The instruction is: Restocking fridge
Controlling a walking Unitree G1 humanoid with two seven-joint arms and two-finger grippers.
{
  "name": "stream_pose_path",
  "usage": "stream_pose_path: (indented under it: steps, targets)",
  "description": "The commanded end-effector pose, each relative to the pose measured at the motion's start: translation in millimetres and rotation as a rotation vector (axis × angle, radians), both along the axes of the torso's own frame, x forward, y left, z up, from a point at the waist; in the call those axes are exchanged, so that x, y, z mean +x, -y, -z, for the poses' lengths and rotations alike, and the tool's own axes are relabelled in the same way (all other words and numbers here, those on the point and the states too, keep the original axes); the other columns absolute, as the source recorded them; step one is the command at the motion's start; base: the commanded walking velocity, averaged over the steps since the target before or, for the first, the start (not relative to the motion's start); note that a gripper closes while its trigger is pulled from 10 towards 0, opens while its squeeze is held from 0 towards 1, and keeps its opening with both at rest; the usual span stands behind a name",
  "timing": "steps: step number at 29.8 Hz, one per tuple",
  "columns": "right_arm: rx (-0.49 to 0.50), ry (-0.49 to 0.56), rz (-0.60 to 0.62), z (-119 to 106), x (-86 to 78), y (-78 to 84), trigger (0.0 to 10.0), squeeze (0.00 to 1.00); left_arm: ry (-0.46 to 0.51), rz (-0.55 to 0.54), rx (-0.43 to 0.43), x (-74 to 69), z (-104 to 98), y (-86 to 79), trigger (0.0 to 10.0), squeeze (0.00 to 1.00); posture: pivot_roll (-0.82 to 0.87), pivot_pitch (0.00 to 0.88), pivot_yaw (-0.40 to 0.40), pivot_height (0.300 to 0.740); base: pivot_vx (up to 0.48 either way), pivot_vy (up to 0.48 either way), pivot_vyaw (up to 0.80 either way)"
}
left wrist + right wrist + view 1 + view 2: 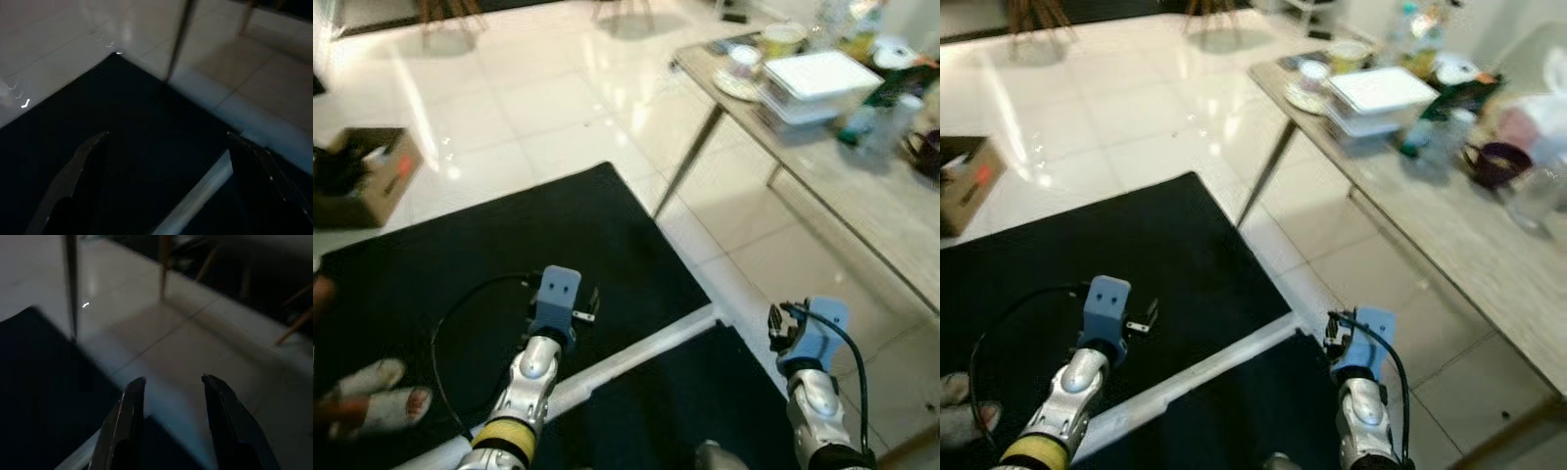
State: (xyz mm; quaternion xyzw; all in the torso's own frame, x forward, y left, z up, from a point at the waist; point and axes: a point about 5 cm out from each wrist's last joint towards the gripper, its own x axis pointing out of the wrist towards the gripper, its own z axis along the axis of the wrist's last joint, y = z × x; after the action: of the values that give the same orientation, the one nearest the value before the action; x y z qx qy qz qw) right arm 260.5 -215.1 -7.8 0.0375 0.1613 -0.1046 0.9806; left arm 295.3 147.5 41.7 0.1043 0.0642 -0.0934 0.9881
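1. The left gripper (166,196) hangs over the black mat and the right gripper (171,426) over the tiled floor, jaws parted, the left wider, neither holding anything.
2. The supplies, a stack of white-lidded containers (818,83) and bottles (1435,137), sit on the surface (1449,235) ahead and to the right; the right arm is nearer.
3. No fridge can be made out.
4. The tiled floor (529,88) leaves walking room; a cardboard box (367,176) and someone's sandalled feet (372,397) lie left.

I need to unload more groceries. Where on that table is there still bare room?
The table is bare along its near stretch, from the purple bowl toward the robot. The far end is crowded: stacked white containers, plate with cup, bottles. Both claws hang empty over the floor.
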Motion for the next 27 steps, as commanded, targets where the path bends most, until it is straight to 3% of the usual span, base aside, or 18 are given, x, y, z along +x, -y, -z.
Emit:
stream_pose_path:
  steps: [1,6,7,8,10,13,14,17,24,25,26,27]
  targets:
    - [0.016,-0.007,-0.009,2,-0.3,-5.1,10.0,0.00,-0.018,0.000,0.041,-8.4,8,-4.4,10.0,0.00,0.00,0.082,-0.024,0.740,0.382,0.000,-0.48]
    - [0.018,0.005,-0.032,1,0.0,-7.2,10.0,0.00,0.012,0.002,0.081,-10.3,6,-4.2,10.0,0.00,0.00,0.082,-0.022,0.740,0.350,0.000,-0.10]
    - [-0.017,0.070,-0.151,-9,5.6,-17.2,10.0,0.00,0.181,-0.047,0.189,-9.7,-15,-6.5,10.0,0.00,0.01,0.086,-0.020,0.740,0.000,0.000,0.00]
    - [-0.029,0.096,-0.196,-13,7.7,-21.4,10.0,0.00,0.237,-0.066,0.212,-9.9,-23,-6.8,10.0,0.00,0.01,0.086,-0.020,0.740,0.000,0.000,0.00]
    - [-0.048,0.131,-0.250,-20,12.7,-26.8,10.0,0.00,0.280,-0.065,0.211,-9.9,-32,-5.2,10.0,0.00,0.02,0.085,-0.018,0.740,0.000,0.000,0.00]
    - [-0.072,0.301,-0.344,-62,38.0,-39.0,10.0,0.00,0.328,-0.046,0.158,-6.2,-54,-2.0,10.0,0.00,0.03,0.083,-0.018,0.740,0.162,0.000,0.00]
    - [-0.072,0.301,-0.344,-62,38.0,-39.0,10.0,0.00,0.328,-0.046,0.158,-6.2,-54,-2.0,10.0,0.00,0.03,0.083,-0.018,0.740,0.244,0.000,0.00]
    - [-0.079,0.454,-0.283,-111,62.6,-33.6,10.0,0.00,0.324,-0.024,0.072,6.3,-73,-3.3,10.0,0.00,0.03,0.077,-0.018,0.740,0.246,0.000,0.00]
    - [-0.087,0.462,-0.179,-127,72.8,-18.6,10.0,0.00,0.313,0.022,0.003,17.7,-88,2.3,10.0,0.00,0.03,0.068,-0.019,0.740,0.244,0.000,0.00]
    - [-0.110,0.429,-0.091,-129,74.1,-1.8,10.0,0.00,0.305,0.065,-0.050,23.6,-100,9.3,10.0,0.00,0.03,0.063,-0.017,0.740,0.240,0.000,0.00]
    - [-0.110,0.429,-0.091,-129,74.1,-1.8,10.0,0.00,0.305,0.065,-0.050,23.6,-100,9.3,10.0,0.00,0.03,0.063,-0.017,0.740,0.240,0.000,0.00]
    - [-0.108,0.411,-0.048,-129,71.7,9.6,10.0,0.00,0.292,0.094,-0.092,27.4,-108,14.6,10.0,0.00,0.02,0.059,-0.019,0.740,0.240,0.000,0.00]
